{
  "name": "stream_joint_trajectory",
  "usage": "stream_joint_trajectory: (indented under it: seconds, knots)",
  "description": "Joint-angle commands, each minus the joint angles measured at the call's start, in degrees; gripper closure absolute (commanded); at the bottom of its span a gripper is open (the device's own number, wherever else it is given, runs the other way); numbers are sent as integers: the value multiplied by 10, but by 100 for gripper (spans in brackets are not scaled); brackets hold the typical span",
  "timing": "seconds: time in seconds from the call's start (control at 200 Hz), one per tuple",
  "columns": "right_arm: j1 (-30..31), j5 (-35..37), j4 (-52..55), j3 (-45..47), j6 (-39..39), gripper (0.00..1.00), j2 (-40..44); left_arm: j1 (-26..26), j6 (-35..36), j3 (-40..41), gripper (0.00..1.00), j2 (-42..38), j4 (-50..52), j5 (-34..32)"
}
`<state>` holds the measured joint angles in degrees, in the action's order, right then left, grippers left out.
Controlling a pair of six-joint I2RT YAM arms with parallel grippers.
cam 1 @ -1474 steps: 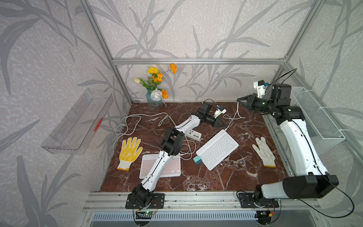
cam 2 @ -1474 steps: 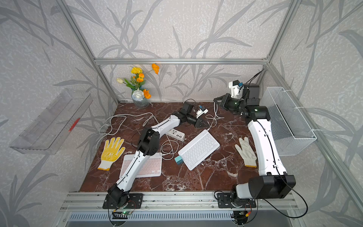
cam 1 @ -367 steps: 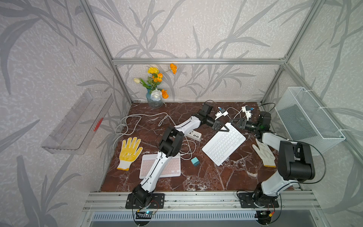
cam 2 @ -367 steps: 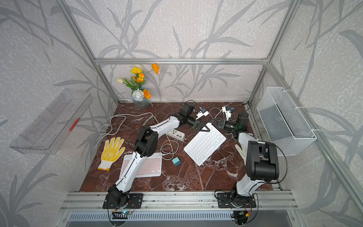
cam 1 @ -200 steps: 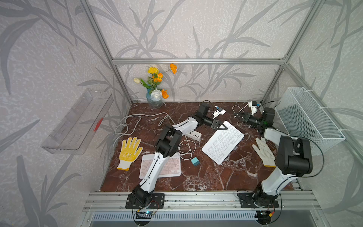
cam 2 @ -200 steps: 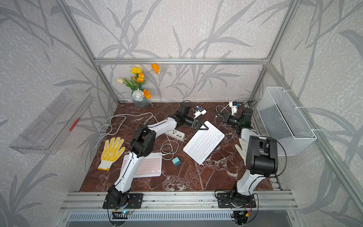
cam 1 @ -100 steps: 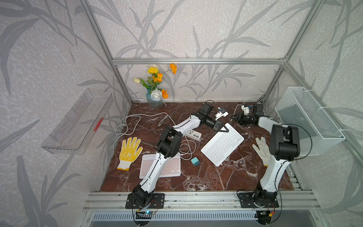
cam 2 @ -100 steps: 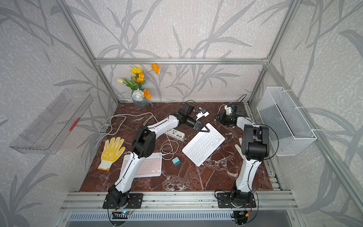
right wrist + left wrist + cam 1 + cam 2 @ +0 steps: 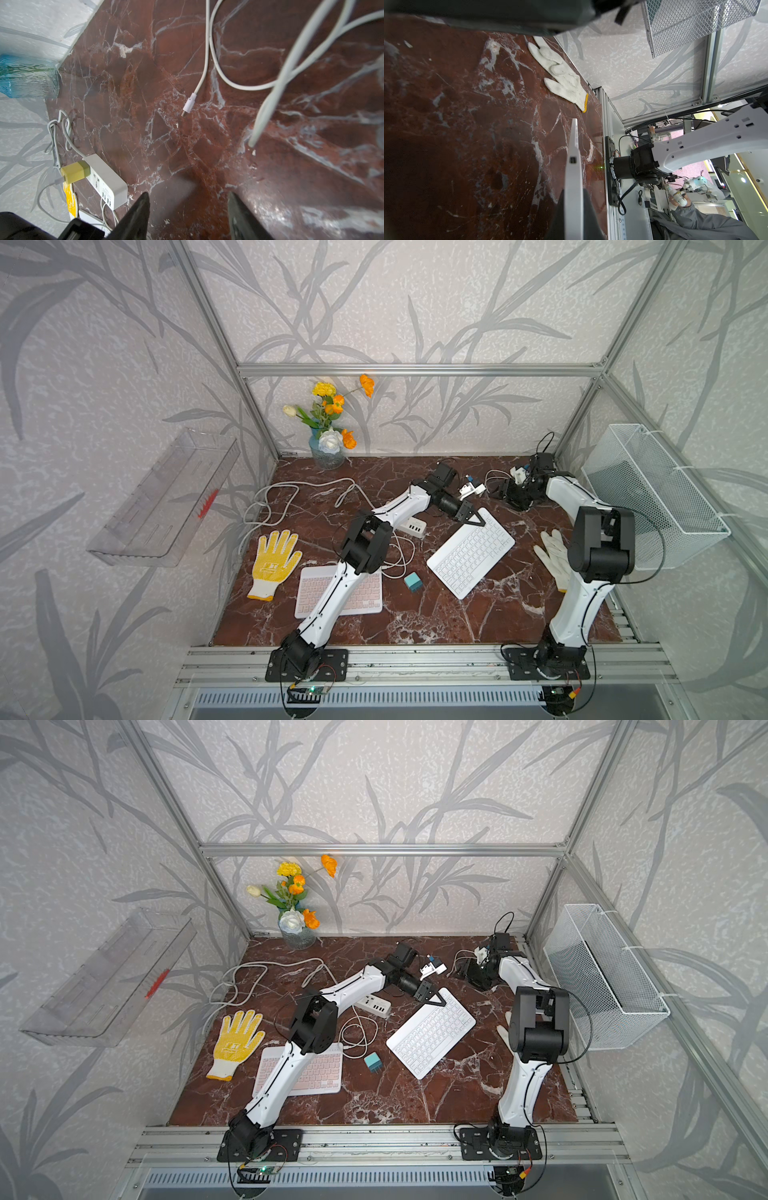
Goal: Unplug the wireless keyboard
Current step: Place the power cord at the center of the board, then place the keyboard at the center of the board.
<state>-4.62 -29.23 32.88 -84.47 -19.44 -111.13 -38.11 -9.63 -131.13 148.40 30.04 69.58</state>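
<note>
The white wireless keyboard [image 9: 471, 556] [image 9: 432, 1031] lies at an angle in the middle of the table. My left gripper [image 9: 473, 519] [image 9: 434, 997] [image 9: 573, 193] is shut on its far corner. In the left wrist view the keyboard's thin edge [image 9: 573, 176] runs between the dark fingers, and its small port shows nothing in it. My right gripper [image 9: 505, 493] [image 9: 463, 969] [image 9: 187, 199] stands open near the back right, with nothing between its fingers [image 9: 139, 212]. The white cable's plug [image 9: 189, 104] lies loose on the marble ahead of it.
A white power strip [image 9: 413, 526] [image 9: 106, 182] with a yellow adapter [image 9: 74, 172] sits by the left arm. A pink keyboard [image 9: 340, 593], a yellow glove [image 9: 274, 560], a teal cube [image 9: 413, 581], a white glove [image 9: 552, 556] [image 9: 560, 72], a flower vase [image 9: 328, 452] and a wire basket [image 9: 652, 497] stand around.
My right gripper has opened and let go of the cable end, which now lies on the table. The right arm has come down a long way at the back right. The left gripper still holds the keyboard.
</note>
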Motion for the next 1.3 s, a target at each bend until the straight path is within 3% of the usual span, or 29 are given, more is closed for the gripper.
stream_joint_trajectory:
  seconds: [0.0, 0.21, 0.35, 0.43, 0.585, 0.72, 0.87, 1.025, 1.295]
  knots:
    - [0, 34, 17, 28, 14, 40, 87, -6, -9, -32, 93, 27, 0, -41]
    - [0, 56, -12, 81, 2, 38, 217, -31, -88, -91, 92, 89, -45, -57]
    - [-1, 60, -35, 122, 1, 37, 274, -42, -151, -120, 84, 128, -82, -81]
    - [0, 63, -43, 141, 1, 36, 295, -47, -178, -117, 77, 137, -105, -92]
    - [0, 57, -50, 164, 1, 35, 313, -52, -181, -120, 48, 138, -99, -135]
    - [17, 81, -56, 178, 22, 35, 332, -51, -178, -123, 37, 123, -82, -153]
    - [48, 96, -87, 205, 59, 35, 358, -46, -179, -113, 33, 64, -73, -192]
    - [71, 82, -162, 256, 87, 32, 412, -35, -165, -53, 33, -32, -56, -219]
    - [106, 45, -216, 283, 125, 31, 440, -26, -99, 132, 33, -224, -21, -309]
